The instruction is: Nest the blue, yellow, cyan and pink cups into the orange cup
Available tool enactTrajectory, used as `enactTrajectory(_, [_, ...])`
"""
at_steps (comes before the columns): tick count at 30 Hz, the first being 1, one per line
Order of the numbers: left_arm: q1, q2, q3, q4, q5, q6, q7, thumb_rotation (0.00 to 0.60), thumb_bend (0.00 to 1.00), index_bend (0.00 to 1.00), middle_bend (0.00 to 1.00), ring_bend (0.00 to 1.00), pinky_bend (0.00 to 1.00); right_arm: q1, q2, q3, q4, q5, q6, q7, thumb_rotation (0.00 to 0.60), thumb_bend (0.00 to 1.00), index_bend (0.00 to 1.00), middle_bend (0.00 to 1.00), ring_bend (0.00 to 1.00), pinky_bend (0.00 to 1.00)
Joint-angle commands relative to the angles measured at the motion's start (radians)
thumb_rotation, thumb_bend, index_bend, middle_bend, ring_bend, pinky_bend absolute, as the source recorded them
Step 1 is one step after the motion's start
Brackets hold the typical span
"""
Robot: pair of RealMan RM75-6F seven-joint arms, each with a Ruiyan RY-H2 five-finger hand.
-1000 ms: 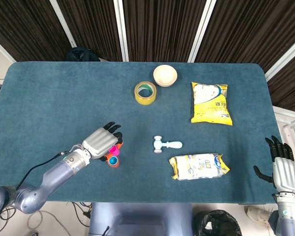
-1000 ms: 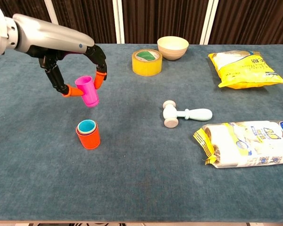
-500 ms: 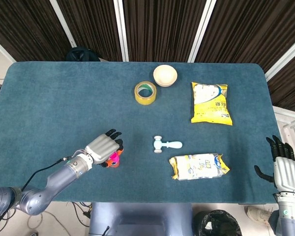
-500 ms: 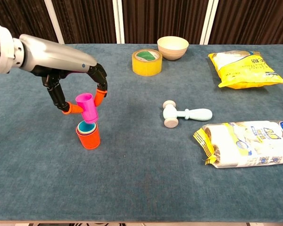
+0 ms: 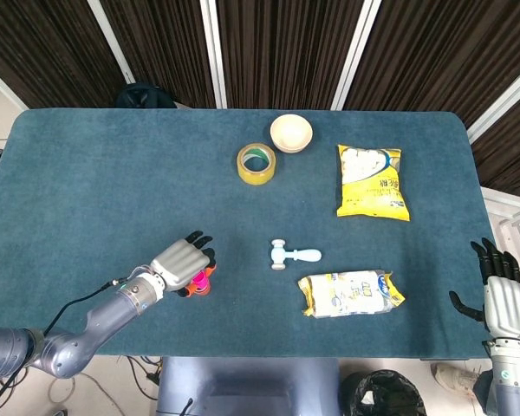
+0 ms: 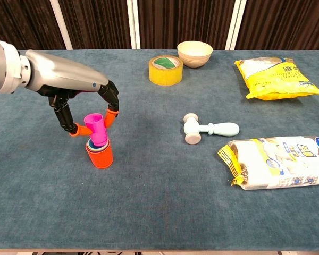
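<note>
From the head view, looking down on the blue tabletop (image 5: pixel 87 173), my left hand (image 5: pixel 180 263) covers most of the cup stack, with only slivers of pink and orange showing beside my fingers; my right hand (image 5: pixel 499 299) hangs off the tabletop's far right edge, fingers apart and holding nothing. From the chest view, my left hand (image 6: pixel 87 106) pinches the pink cup (image 6: pixel 95 129) by the middle of its sides, its base just entering the stack. It looks like light, rigid, smooth plastic, so I judge a gentle mid-side pinch best, since squeezing lower could tip it. The orange cup (image 6: pixel 100 156) stands upright and already holds a cyan cup (image 6: pixel 91 143), whose rim peeks out at the top. Whether blue and yellow sit beneath, I cannot tell. A pale bowl (image 6: pixel 194 53) at the back appears empty.
</note>
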Motion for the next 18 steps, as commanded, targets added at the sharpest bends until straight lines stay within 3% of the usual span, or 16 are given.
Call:
enactTrajectory(1, [-0.005,-0.005,0.006,0.006,-0.004,-0.002,0.000,0.600,0.36,0.47,0.22,0.00,0.00,0.000,0.000,0.000,0.000,0.000,0.001,0.000,0.600,0.32,0.11,0.04,0.10,0.00])
enactTrajectory(7, [-0.014,-0.011,0.019,0.014,-0.008,0.003,0.002,0.600,0.36,0.45,0.22,0.00,0.00,0.000,0.000,-0.001,0.000,0.000,-0.001,0.000,0.600,0.32,0.11,0.04,0.10,0.00])
enactTrajectory(14, [-0.036,-0.008,0.048,0.016,-0.026,-0.005,0.027,0.600,0.25,0.20,0.17,0.00,0.00,0.000,0.001,0.000,-0.002,0.001,-0.001,0.000,0.600,0.32,0.11,0.04,0.10,0.00])
enactTrajectory(18, [-0.053,0.006,0.051,0.005,-0.034,-0.022,0.023,0.600,0.24,0.15,0.17,0.00,0.00,-0.001,0.002,0.000,-0.003,0.000,0.001,0.001,0.600,0.32,0.11,0.04,0.10,0.00])
